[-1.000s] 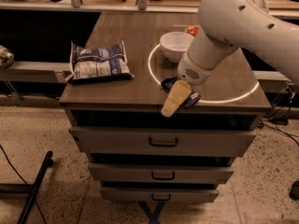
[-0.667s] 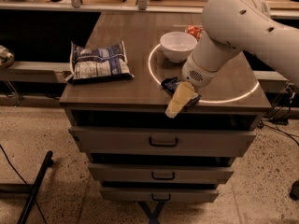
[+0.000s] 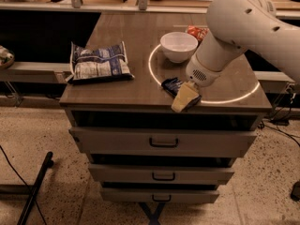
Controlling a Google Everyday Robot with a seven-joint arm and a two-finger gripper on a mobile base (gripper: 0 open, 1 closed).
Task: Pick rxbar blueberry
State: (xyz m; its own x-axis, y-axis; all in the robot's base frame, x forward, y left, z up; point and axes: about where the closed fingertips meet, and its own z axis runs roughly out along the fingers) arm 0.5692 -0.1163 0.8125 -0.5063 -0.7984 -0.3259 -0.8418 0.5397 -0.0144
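The end effector (image 3: pixel 185 97) hangs at the front edge of the tabletop (image 3: pixel 122 36), right of centre, over one end of the rxbar blueberry (image 3: pixel 171 85) lying there. It is not yet clamped.

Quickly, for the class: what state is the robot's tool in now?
Tool: how far open cannot be told; down at the rxbar blueberry, near the front edge of the cabinet top.
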